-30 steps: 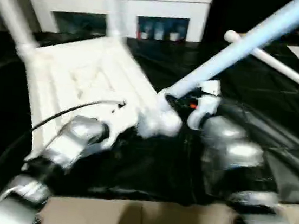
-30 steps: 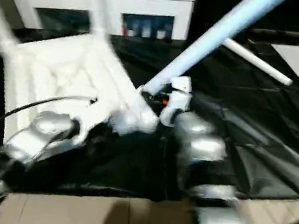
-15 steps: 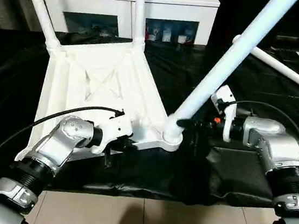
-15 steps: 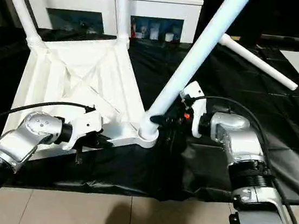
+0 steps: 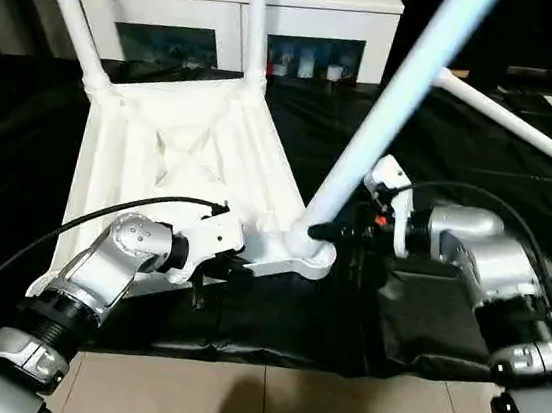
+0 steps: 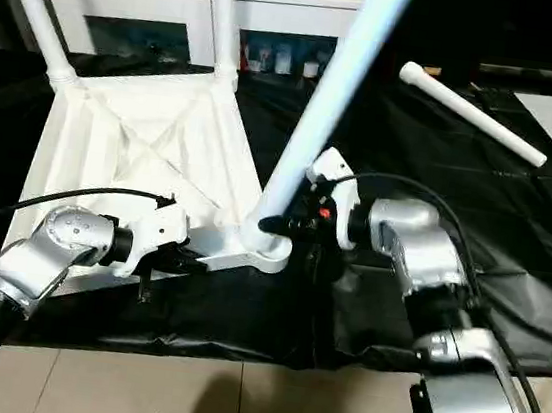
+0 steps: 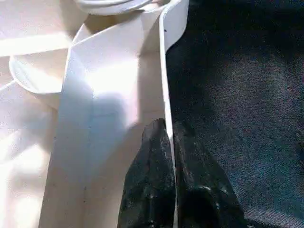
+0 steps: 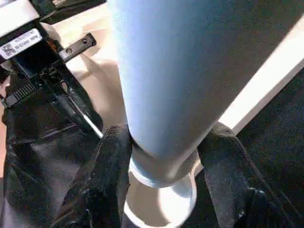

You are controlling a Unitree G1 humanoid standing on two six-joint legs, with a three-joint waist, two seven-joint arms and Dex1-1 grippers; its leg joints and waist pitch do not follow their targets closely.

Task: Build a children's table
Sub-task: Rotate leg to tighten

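Observation:
The children's table lies upside down on black cloth, its white ribbed tabletop [image 5: 182, 155] facing up. Two white legs [image 5: 73, 10] [image 5: 256, 23] stand in the far corner sockets. A third leg [image 5: 401, 91] leans to the right out of the near right socket [image 5: 305, 258]. My right gripper [image 5: 328, 230] is shut on this leg just above the socket, with a finger on each side of it [image 8: 114, 166]. My left gripper [image 7: 168, 130] is shut on the tabletop's thin near rim [image 7: 164, 85]. A fourth leg [image 5: 513, 120] lies loose on the cloth at the back right.
A white cabinet [image 5: 241, 1] with dark glass doors stands right behind the tabletop. The black cloth [image 5: 423, 325] is wrinkled under my right arm. Beige floor [image 5: 281, 409] shows along the near edge. A black cable [image 5: 103, 221] arcs over my left forearm.
The held leg has swung more upright, its top going left, and my right gripper has shifted left with it. The left gripper keeps its place on the rim.

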